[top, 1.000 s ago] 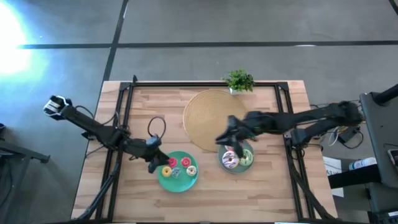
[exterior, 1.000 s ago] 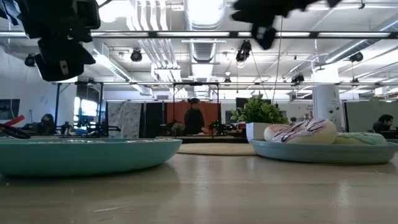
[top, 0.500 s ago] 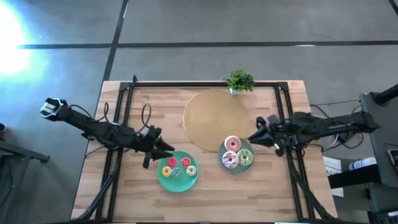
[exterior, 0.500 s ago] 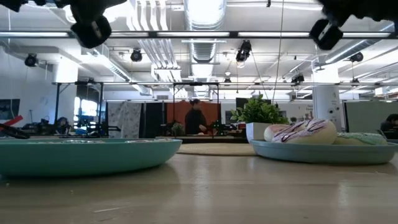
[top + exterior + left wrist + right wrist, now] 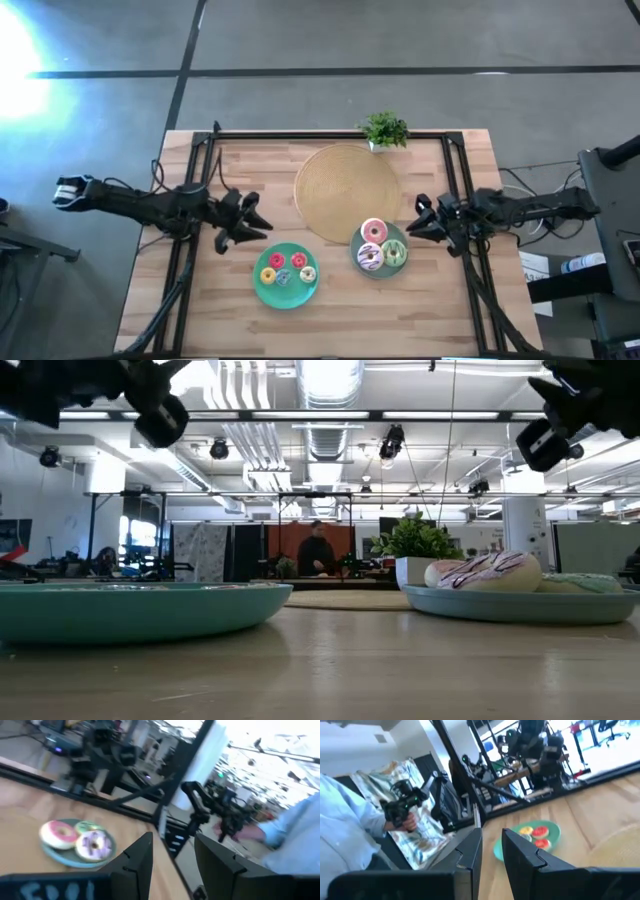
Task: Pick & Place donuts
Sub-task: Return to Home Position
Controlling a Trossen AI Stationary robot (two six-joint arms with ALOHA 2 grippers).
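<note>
High view: small mini ring donuts (image 5: pixel 267 275) on round teal plate (image 5: pixel 288 297); larger iced donuts (image 5: pixel 373 231) on grey-blue plate (image 5: pixel 381 273). Left gripper (image 5: pixel 258 215) and right gripper (image 5: pixel 413 220) just beside plates.
Low view: both high above bench.
Wrist views: both parted, empty.
You're likely homing; next, fold arms clear of plates.

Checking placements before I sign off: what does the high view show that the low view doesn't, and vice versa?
Only the high view shows the mini donuts on the green plate; in the low view its rim hides them. Only the low view shows the room behind, with a person. Both show the larger donuts on the grey-blue plate, the tan disc, the plant, and the left gripper and right gripper high at the table's sides.
</note>
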